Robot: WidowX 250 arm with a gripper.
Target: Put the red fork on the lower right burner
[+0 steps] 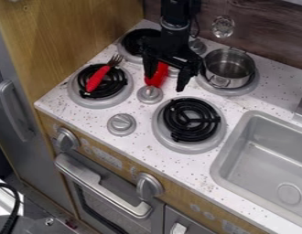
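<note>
Red-handled fork with metal tines [99, 77] lies toward left edge of worktop [86, 117] from black two-finger gripper [165, 82], long axis roughly along that edge; fingers wide apart, apparently gripping nothing.

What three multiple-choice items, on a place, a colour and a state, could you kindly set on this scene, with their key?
1. Where does the red fork lie?
A) On the lower right burner
B) In the sink
C) On the lower left burner

2. What colour is the coil of the lower right burner?
A) Black
B) White
C) Red

3. How is the robot's hand?
A) Shut on the fork
B) Open
C) Shut on nothing

Key:
1: C, as the fork rests across that burner's coil.
2: A, as its rings show black inside a grey rim.
3: B, as its two fingers stand apart.
</note>
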